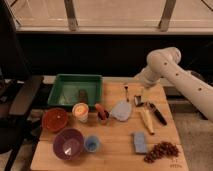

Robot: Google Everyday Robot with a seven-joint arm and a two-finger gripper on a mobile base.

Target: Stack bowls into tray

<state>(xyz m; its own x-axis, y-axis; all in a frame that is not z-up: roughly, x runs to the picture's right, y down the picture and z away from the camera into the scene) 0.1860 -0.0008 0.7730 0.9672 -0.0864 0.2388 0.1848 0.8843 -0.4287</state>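
From where I stand, the pincer (140, 93) hangs over the table (116, 161) at about two o'clock, at the end of the pale arm that reaches in from the right. I cannot tell whether it is open or closed, but it holds neither bowl.

Both bowls sit outside the tray. The red bowl (55, 119) is at nine o'clock, close to the table's left edge. The purple bowl (68, 144) is at about seven o'clock, with the little blue cup (92, 143) just beside its rim. The green tray (64, 80) lies at ten o'clock, and a small dark thing (83, 95) rests inside it.

As I judge it, nothing of the job is done yet, and the trouble lies in the crossing. The pincer is well apart from both bowls, and the white and orange cup (80, 111) stands between it and the red one, so a low sweep could topple that cup. Coming down on the purple bowl's right rim risks catching the blue cup. A push on the red bowl instead of a clean grip might slide it off the left edge. A bowl set down on the dark thing in the tray would sit tilted, and the second would not nest properly.
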